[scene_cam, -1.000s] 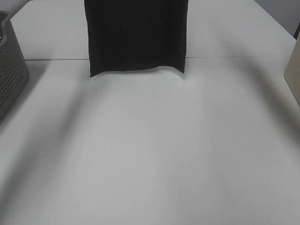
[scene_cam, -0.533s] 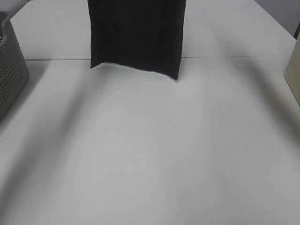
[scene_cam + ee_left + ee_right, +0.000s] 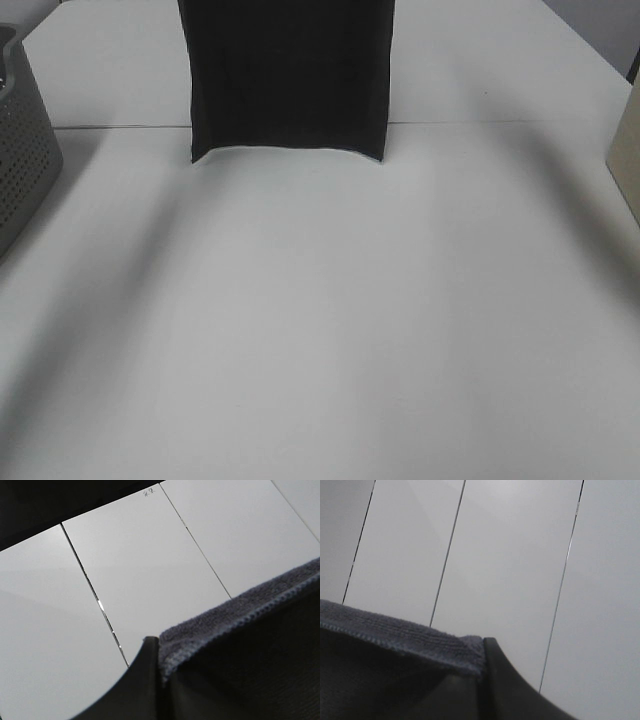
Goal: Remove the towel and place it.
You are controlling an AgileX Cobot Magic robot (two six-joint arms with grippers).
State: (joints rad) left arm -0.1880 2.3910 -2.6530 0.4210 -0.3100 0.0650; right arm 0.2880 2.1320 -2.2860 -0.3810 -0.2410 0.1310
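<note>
Pinching the dark terry towel [image 3: 288, 75] by its top hem, with the left fingers [image 3: 145, 685] clamped on one upper corner and the right fingers [image 3: 507, 685] clamped on the other. Letting it hang with the long axis vertical over the far part of the white desk [image 3: 320, 330], with the lower hem at or just above the surface, impossible to tell which. Seeing it fall straight below both grips, with neither arm nearer, and so probably needing to move both arms together for laying it flat.

White seamed table [image 3: 320, 320] with a grey perforated basket [image 3: 22, 160] at its left edge.
</note>
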